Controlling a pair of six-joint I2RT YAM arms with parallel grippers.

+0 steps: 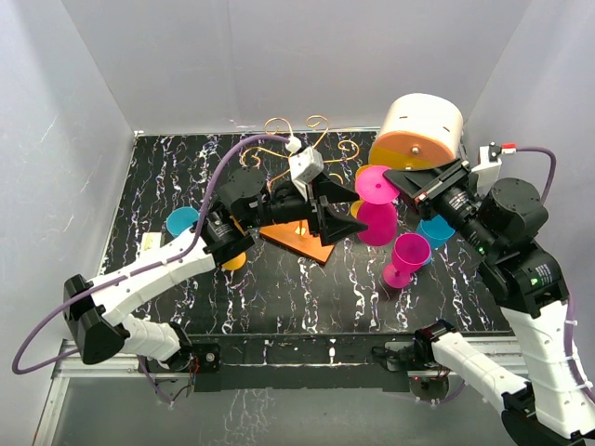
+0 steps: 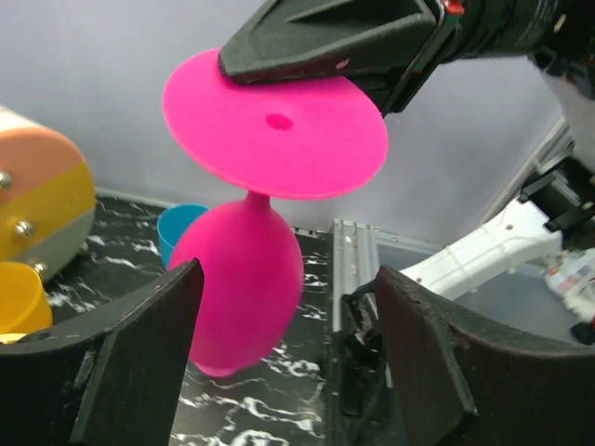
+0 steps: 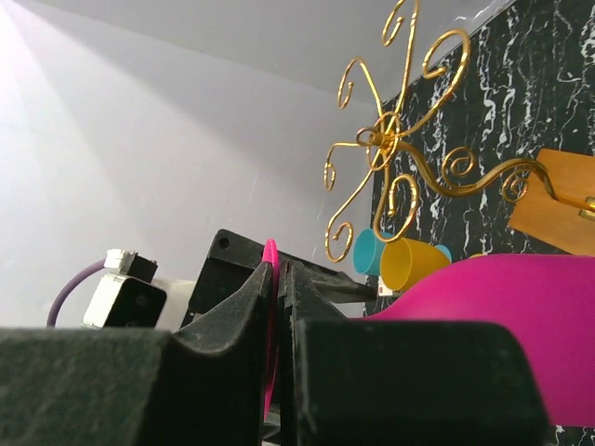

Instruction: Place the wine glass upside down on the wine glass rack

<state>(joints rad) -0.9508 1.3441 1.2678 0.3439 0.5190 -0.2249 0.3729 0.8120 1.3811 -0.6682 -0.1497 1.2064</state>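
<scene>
A pink wine glass (image 1: 376, 221) hangs above the table between my two arms. My right gripper (image 1: 394, 178) is shut on the rim of its round foot (image 2: 279, 130), and the thin pink edge shows pinched between the pads (image 3: 258, 297). My left gripper (image 1: 346, 216) is open, its fingers (image 2: 139, 344) standing just short of the bowl (image 2: 244, 279) without touching it. The wine glass rack (image 1: 299, 141), gold wire scrolls on an orange-brown wooden base (image 1: 299, 238), stands just left of the glass, behind my left wrist. In the right wrist view the scrolls (image 3: 390, 139) spread above the bowl (image 3: 521, 302).
A second pink wine glass (image 1: 406, 258) stands upright on the table right of centre. A white and orange cylinder (image 1: 423, 125) sits at the back right. Teal cups (image 1: 181, 221) (image 1: 435, 230) and yellow cups (image 1: 232, 261) (image 1: 357, 208) are scattered around the rack.
</scene>
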